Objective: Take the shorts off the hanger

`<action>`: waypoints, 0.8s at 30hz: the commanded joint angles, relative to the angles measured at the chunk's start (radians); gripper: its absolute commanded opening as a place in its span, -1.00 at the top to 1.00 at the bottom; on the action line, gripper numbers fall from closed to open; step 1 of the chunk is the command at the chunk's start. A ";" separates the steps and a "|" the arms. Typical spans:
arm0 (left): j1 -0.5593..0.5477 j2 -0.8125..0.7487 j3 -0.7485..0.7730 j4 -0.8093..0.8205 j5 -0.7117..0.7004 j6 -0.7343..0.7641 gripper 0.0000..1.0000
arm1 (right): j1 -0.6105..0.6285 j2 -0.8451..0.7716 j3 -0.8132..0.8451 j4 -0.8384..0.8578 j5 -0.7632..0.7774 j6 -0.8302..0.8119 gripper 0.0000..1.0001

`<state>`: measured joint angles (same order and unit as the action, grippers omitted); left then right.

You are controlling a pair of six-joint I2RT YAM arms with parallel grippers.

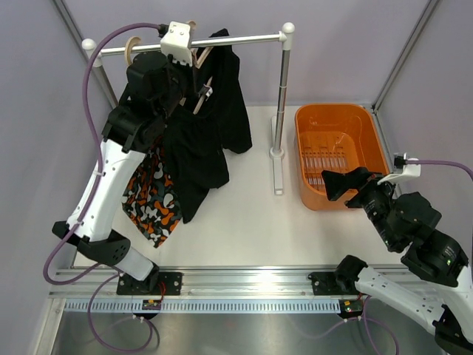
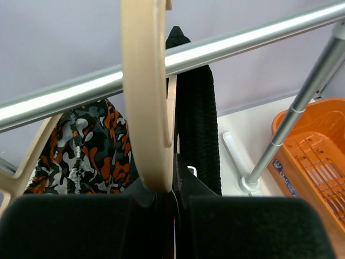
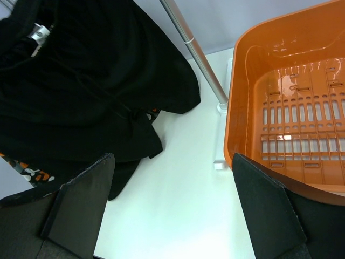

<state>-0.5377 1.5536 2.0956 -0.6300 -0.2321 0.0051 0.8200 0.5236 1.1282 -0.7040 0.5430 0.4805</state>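
Note:
The black shorts (image 1: pixel 203 140) hang from a wooden hanger (image 1: pixel 198 58) on the rack's bar. The orange, black, grey and white patterned shorts (image 1: pixel 151 196) hang lower, to their left. My left gripper (image 1: pixel 188 92) is raised to the hanger and shut, pinching black shorts cloth. In the left wrist view the hanger's arm (image 2: pixel 143 97) curves down onto my left gripper (image 2: pixel 172 199), with the black shorts (image 2: pixel 197 118) behind and the patterned shorts (image 2: pixel 86 145) to the left. My right gripper (image 1: pixel 347 183) stands open and empty by the basket. The right wrist view shows my right gripper (image 3: pixel 172 205) and the black shorts (image 3: pixel 91 81).
The rack's metal bar (image 1: pixel 244 38) rests on an upright post (image 1: pixel 281 96) in mid-table. An orange basket (image 1: pixel 307 170) sits at the right, its wall (image 3: pixel 237 108) close to my right fingers. A second wooden hanger (image 2: pixel 27 162) carries the patterned shorts.

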 commanded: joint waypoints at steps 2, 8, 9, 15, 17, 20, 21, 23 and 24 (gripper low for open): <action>-0.024 -0.065 -0.012 0.072 0.040 0.018 1.00 | 0.008 0.035 0.022 0.037 0.032 -0.033 -0.99; -0.171 -0.177 -0.218 0.038 -0.041 0.006 1.00 | 0.007 0.130 0.048 0.061 -0.053 -0.085 -0.95; -0.197 -0.214 -0.247 0.026 -0.056 0.004 1.00 | 0.007 0.151 0.053 0.070 -0.070 -0.091 -0.93; -0.410 -0.389 -0.487 0.029 -0.193 -0.001 1.00 | 0.010 0.352 0.100 0.147 -0.236 -0.077 -0.73; -0.458 -0.427 -0.540 0.027 -0.210 -0.034 1.00 | 0.022 0.407 0.122 0.165 -0.235 -0.075 -0.71; -0.511 -0.481 -0.615 0.019 -0.223 -0.057 1.00 | 0.036 0.469 0.152 0.201 -0.230 -0.076 -0.71; -0.522 -0.493 -0.629 0.016 -0.228 -0.060 1.00 | 0.042 0.486 0.160 0.204 -0.233 -0.075 -0.71; -0.548 -0.519 -0.657 0.012 -0.236 -0.068 1.00 | 0.047 0.525 0.180 0.209 -0.230 -0.077 -0.71; -0.556 -0.526 -0.664 0.009 -0.240 -0.070 1.00 | 0.050 0.538 0.185 0.218 -0.230 -0.076 -0.71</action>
<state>-1.0683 1.0714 1.4425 -0.7136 -0.4065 -0.0387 0.8539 1.0447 1.2415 -0.5610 0.3283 0.4164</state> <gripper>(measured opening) 0.049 0.859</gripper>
